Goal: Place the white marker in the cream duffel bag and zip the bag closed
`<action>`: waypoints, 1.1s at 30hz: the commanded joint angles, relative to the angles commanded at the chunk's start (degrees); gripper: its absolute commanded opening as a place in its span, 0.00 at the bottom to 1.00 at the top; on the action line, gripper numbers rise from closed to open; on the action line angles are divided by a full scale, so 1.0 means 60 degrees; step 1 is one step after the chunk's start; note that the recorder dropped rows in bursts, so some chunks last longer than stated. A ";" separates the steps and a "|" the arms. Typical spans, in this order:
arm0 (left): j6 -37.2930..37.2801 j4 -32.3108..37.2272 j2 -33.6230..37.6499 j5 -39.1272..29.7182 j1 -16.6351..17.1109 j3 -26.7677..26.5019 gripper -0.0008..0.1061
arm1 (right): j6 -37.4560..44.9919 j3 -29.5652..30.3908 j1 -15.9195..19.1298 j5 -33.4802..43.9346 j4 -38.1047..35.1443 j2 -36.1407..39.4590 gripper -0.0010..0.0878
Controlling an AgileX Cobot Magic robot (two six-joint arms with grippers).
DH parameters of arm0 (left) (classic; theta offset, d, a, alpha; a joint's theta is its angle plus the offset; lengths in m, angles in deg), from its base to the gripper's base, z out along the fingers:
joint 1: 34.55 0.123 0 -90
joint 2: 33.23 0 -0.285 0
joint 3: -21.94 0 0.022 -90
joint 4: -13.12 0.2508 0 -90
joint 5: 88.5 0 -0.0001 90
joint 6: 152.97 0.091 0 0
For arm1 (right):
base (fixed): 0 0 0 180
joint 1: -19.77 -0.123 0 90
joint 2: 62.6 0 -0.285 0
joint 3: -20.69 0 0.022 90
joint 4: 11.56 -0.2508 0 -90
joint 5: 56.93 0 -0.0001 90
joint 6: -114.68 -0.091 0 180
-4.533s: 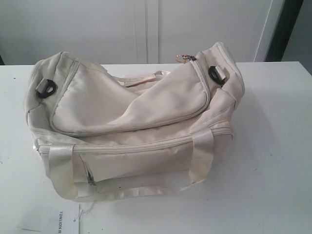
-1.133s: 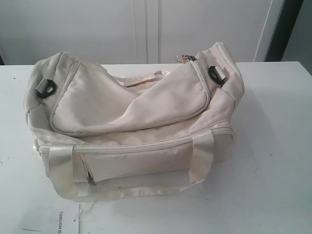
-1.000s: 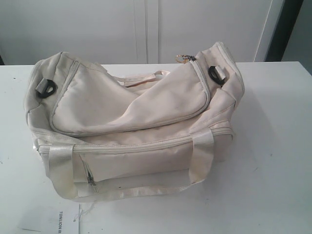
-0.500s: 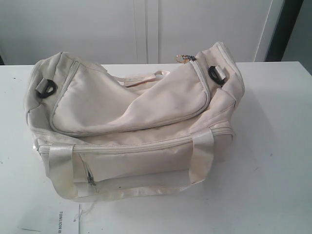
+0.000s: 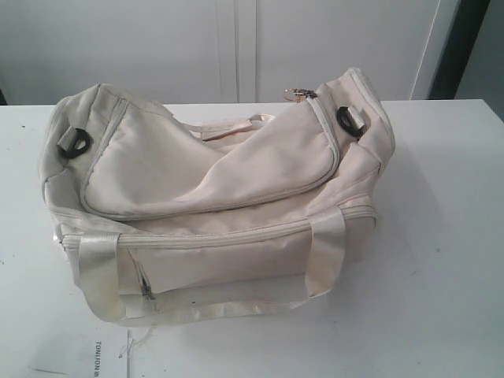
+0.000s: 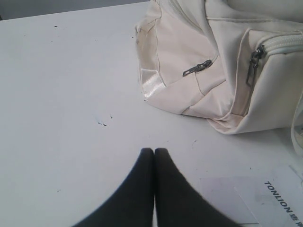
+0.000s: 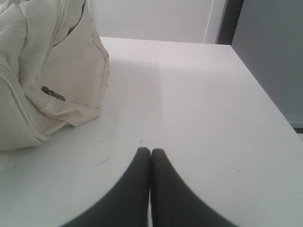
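Both sets of jaws are pressed together with nothing between them. My left gripper (image 6: 154,151) hangs over the desk (image 6: 66,104) just short of one end of the cream duffel bag (image 5: 213,173), and my right gripper (image 7: 150,151) hangs off the other end (neither touches the fabric). The bag sits mid-desk, top flap lying down, a webbing handle (image 5: 98,268) draped down the front, a zip pull (image 5: 299,94) atop one end.
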 joint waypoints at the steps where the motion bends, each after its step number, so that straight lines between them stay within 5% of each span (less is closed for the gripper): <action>1: 0.0000 0.0000 0.0000 0.0000 0.0000 0.0000 0.01 | 0.0000 0.0000 0.0000 0.0000 0.0000 0.0000 0.01; 33: 0.0000 0.0000 0.0000 0.0000 0.0000 0.0000 0.01 | -0.0206 0.0000 0.0000 -0.0005 0.0000 0.0000 0.01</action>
